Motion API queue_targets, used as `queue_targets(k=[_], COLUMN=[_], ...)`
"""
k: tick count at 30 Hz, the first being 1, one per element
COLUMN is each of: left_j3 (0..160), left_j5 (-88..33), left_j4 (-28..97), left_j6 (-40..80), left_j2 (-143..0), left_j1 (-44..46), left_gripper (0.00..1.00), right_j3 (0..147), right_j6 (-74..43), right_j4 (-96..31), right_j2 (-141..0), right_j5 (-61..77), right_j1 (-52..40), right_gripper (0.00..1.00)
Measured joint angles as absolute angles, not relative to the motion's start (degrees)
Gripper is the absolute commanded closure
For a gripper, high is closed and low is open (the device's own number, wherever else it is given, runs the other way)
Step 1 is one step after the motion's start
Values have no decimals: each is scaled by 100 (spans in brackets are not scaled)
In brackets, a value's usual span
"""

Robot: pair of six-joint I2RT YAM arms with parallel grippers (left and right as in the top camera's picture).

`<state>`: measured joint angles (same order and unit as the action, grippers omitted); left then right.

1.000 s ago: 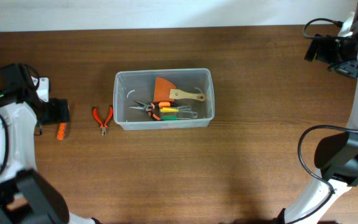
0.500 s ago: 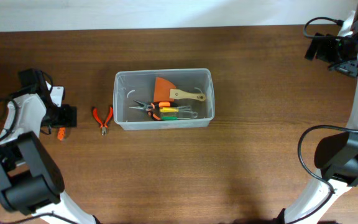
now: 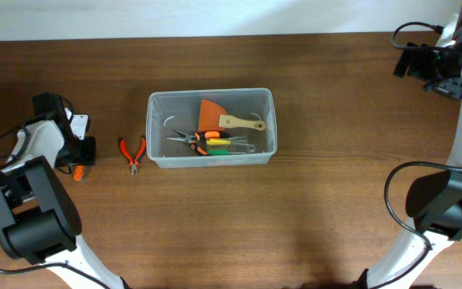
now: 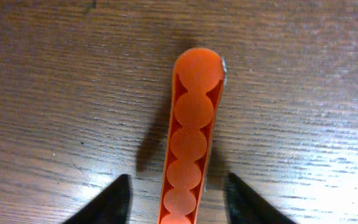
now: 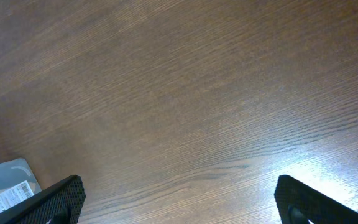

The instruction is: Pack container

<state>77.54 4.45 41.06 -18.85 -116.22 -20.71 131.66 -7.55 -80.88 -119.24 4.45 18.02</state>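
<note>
The container (image 3: 156, 128), a clear plastic bin, stands at the table's middle. It holds an orange scraper with a wooden handle (image 3: 224, 119) and other hand tools. Orange-handled pliers (image 3: 133, 152) lie on the wood to its left. Farther left lies an orange ribbed tool handle (image 4: 190, 140), whose tip (image 3: 78, 172) peeks out in the overhead view. My left gripper (image 4: 178, 182) straddles that handle, open, with a gap of wood on each side. My right gripper (image 5: 179, 186) hangs wide open over bare wood at the far right (image 3: 423, 63).
A corner of the bin (image 5: 5, 183) shows at the lower left of the right wrist view. The table's back edge meets a white wall along the top of the overhead view.
The left arm swung in and set its gripper down over the orange handle. Its jaws narrowed from wide toward the handle. The right arm has not moved.
</note>
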Motion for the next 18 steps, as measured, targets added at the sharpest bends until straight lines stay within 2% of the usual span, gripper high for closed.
queue_targets(k=[1,3,7,11,14,18], left_j3=[7754,7754,7754,7754,7767,8123], left_j5=[445,449,449,449,449,443], left_j4=[4108,4108,4104,4106,4150,4703], left_j6=[-1894,-1911,-1933,-1933,-1933,-1933], left_j2=[-11627,-11638,-11640,-11640,-11640,-11705], left_j1=[-2071,-2071,-2071,-2071,-2071,-2071], left_gripper=[81,89,90,96,97,97], right_j3=[13166,13166,13166,13166,13166,13166], right_j6=[-755,-755,-753,-755,-755,-753], right_j4=[-8088,-8088,-8090,-8088,-8088,-8088], right_j2=[-11924,-11924,-11924,-11924,-11924,-11924], right_j5=[445,445,445,445,445,445], right_j1=[1802,1802,1802,1802,1802,1802], right_gripper=[1,2,2,2,2,2])
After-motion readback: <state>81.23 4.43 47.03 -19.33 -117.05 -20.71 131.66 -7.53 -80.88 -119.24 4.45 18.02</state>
